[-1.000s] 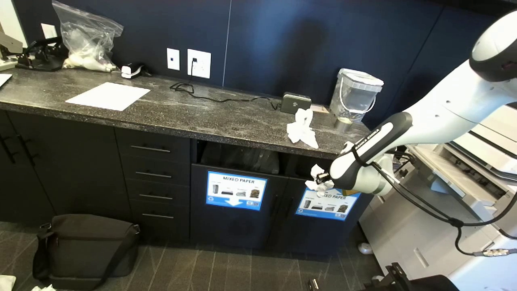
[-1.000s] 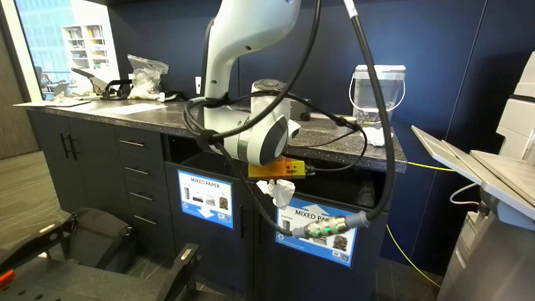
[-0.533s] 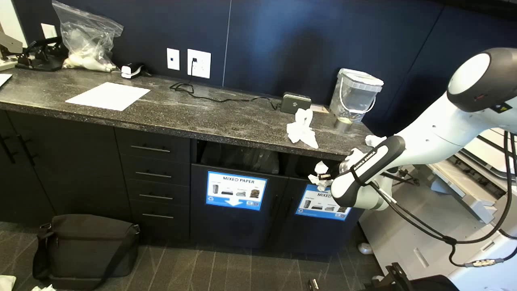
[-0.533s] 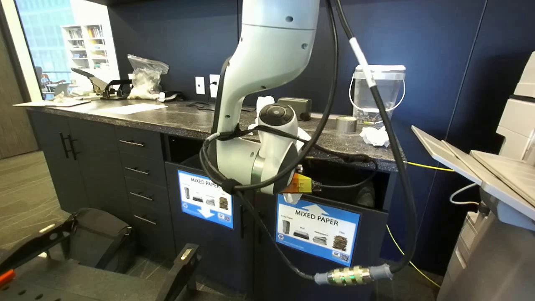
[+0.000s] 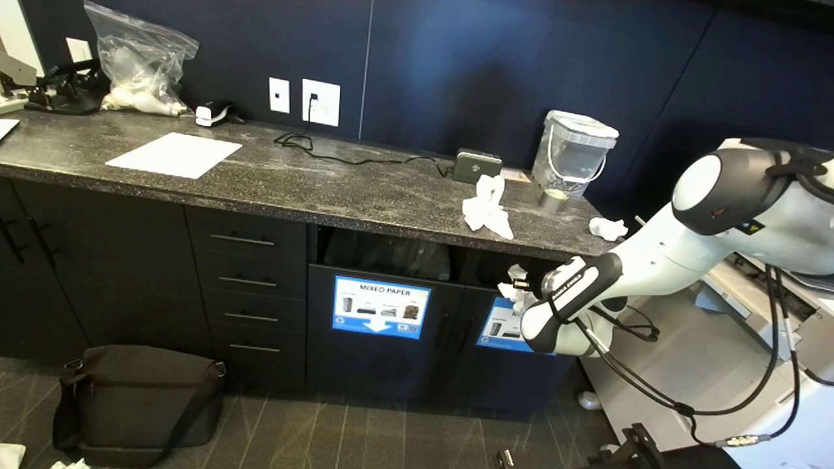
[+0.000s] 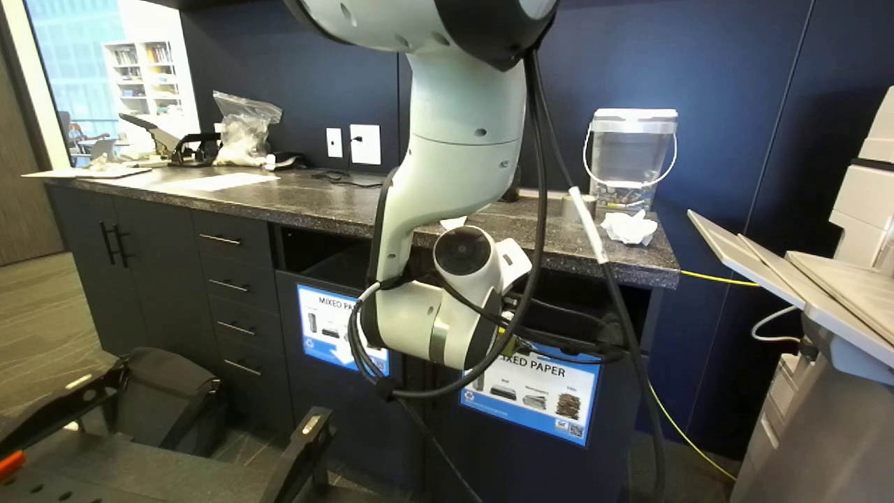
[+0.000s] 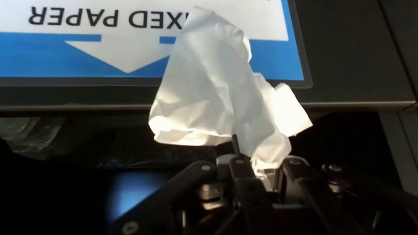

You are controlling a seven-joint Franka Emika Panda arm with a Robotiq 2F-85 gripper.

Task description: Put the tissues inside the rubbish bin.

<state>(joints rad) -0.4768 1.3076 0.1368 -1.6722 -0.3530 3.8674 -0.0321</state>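
Observation:
My gripper [image 7: 258, 156] is shut on a crumpled white tissue [image 7: 209, 78], which sticks out beyond the fingers. In an exterior view the held tissue [image 5: 513, 294] is in front of the right-hand bin's opening, near the top of its label. The rubbish bin [image 6: 531, 436] is a dark cabinet front marked MIXED PAPER with a dark slot above it; in the wrist view its top edge [image 7: 346, 106] runs behind the tissue. A second tissue [image 5: 487, 208] stands on the counter. A third tissue [image 6: 628, 228] lies at the counter's right end. The arm hides the held tissue in an exterior view.
The counter's front edge [image 5: 417, 229] overhangs the bin slots. A left-hand bin [image 5: 384, 365] holds a dark liner. A clear bucket [image 6: 632, 154], tape roll [image 5: 554, 200] and small box [image 5: 477, 166] stand on the counter. Loose arm cables [image 5: 651, 404] hang near a printer [image 5: 658, 352].
The arm's links have lowered and the wrist has tilted, but the gripper still points toward the slot. The tissue stays in its grasp at nearly the same place.

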